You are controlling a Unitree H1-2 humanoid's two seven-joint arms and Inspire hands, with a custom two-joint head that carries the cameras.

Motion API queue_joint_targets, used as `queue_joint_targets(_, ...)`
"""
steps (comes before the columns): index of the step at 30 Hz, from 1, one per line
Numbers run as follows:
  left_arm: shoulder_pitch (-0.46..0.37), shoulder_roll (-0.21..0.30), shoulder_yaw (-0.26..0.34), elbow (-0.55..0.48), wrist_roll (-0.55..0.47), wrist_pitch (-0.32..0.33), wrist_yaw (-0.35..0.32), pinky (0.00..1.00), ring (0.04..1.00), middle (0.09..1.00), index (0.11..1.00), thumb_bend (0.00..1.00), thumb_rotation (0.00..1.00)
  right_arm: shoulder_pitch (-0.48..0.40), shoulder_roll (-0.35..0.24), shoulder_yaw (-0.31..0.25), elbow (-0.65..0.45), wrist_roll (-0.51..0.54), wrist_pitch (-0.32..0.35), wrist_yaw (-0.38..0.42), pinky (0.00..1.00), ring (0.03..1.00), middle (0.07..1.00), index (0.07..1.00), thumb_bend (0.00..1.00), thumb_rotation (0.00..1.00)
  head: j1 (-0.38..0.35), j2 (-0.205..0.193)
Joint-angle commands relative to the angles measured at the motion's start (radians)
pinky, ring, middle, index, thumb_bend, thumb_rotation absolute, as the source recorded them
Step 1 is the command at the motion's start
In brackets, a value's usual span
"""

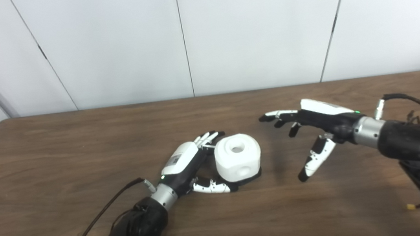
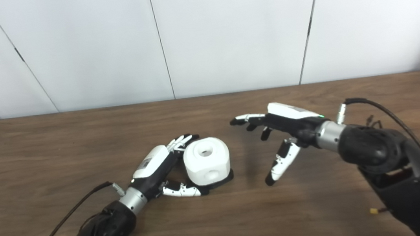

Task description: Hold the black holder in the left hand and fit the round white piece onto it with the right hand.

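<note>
Two robot arms over a brown wooden surface [image 1: 79, 148], seen from above and in front, plain white wall panels [image 1: 255, 29] behind.

Near the middle: round white piece [image 1: 238, 161], a chunky rounded block with a hole on top and another on its near side, already sitting on the black holder [image 1: 255, 175]. Only a thin dark edge of the holder visible beneath the white piece at its lower right.

Left hand [image 1: 188, 166] cupped around the left side of the pair, fingers [image 1: 207, 137] reaching along the far side, thumb [image 1: 214, 187] curled along the near side at the base. Appears to steady the holder, though actual contact with it hard to confirm; grip looks loose rather than tight.

Right hand [image 1: 310, 130] hovering well apart to the right, above the surface, fingers spread and holding nothing, thumb pointing down.

Judged step: fitting seemingly done, or nearly so, with the white piece resting on the holder and the right hand clear of it. Next move, if any: checking the seat, perhaps a downward press from the right hand squarely on top while the left keeps the base from sliding.

Hidden or unclear: most of the holder, whether the white piece is fully seated, and the left palm behind the block. Both forearms cut off at the bottom edge.
</note>
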Motion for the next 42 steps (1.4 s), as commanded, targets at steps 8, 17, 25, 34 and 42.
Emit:
queue_joint_targets(8, 0.048, 0.005, -0.038, 0.031, 0.021, 0.024, -0.084, 1.0, 1.0, 0.96, 0.483, 0.52, 0.06, 0.05, 0.156, -0.175, 0.067, 0.029, -0.113, -0.364, 0.52, 0.66, 0.75, 0.737, 0.69, 0.02, 0.0, 0.001)
queue_joint_targets(17, 0.047, 0.003, -0.038, 0.032, 0.021, 0.019, -0.083, 1.0, 1.0, 0.964, 0.483, 0.52, 0.06, 0.068, 0.309, -0.233, 0.163, 0.096, -0.159, -0.523, 0.54, 0.642, 0.693, 0.684, 0.6, 0.18, -0.001, 0.001)
queue_joint_targets(25, 0.046, 0.001, -0.033, 0.035, 0.013, 0.02, -0.086, 1.0, 1.0, 0.967, 0.483, 0.52, 0.06, 0.062, 0.339, -0.209, 0.193, 0.096, -0.147, -0.545, 0.53, 0.65, 0.703, 0.691, 0.62, 0.19, 0.0, 0.002)
queue_joint_targets(34, 0.051, -0.003, -0.018, 0.032, -0.004, 0.033, -0.091, 1.0, 1.0, 0.971, 0.488, 0.52, 0.07, 0.069, 0.334, -0.193, 0.195, 0.088, -0.145, -0.546, 0.55, 0.659, 0.71, 0.688, 0.62, 0.15, 0.001, 0.001)
queue_joint_targets(42, 0.05, 0.025, -0.043, -0.05, 0.091, 0.196, -0.146, 1.0, 1.0, 1.0, 0.927, 1.0, 0.31, 0.076, 0.33, -0.189, 0.185, 0.09, -0.14, -0.542, 0.55, 0.652, 0.711, 0.696, 0.64, 0.16, 0.002, 0.001)
